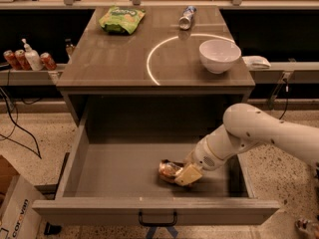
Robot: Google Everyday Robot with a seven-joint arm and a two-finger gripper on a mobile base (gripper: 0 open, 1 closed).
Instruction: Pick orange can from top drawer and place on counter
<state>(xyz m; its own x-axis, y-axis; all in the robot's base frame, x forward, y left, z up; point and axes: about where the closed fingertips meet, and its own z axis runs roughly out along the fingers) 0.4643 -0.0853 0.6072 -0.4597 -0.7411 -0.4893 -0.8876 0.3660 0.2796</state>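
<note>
The orange can (168, 170) lies on its side on the floor of the open top drawer (119, 168), near the front and right of centre. My gripper (185, 174) reaches down into the drawer from the right on the white arm (259, 131). It sits at the can's right end and overlaps it. The can rests on the drawer floor. The counter (114, 59) with its thin white circle line is above and behind the drawer. The drawer's black handle (157, 218) shows on the front panel.
On the counter stand a white bowl (219, 55) at the right, a green snack bag (122, 19) and a blue-and-white can (187, 17) at the back. Red cans (15, 59) and a soap bottle (31, 58) sit on the left side shelf. A cardboard box (10, 203) stands on the floor at the left.
</note>
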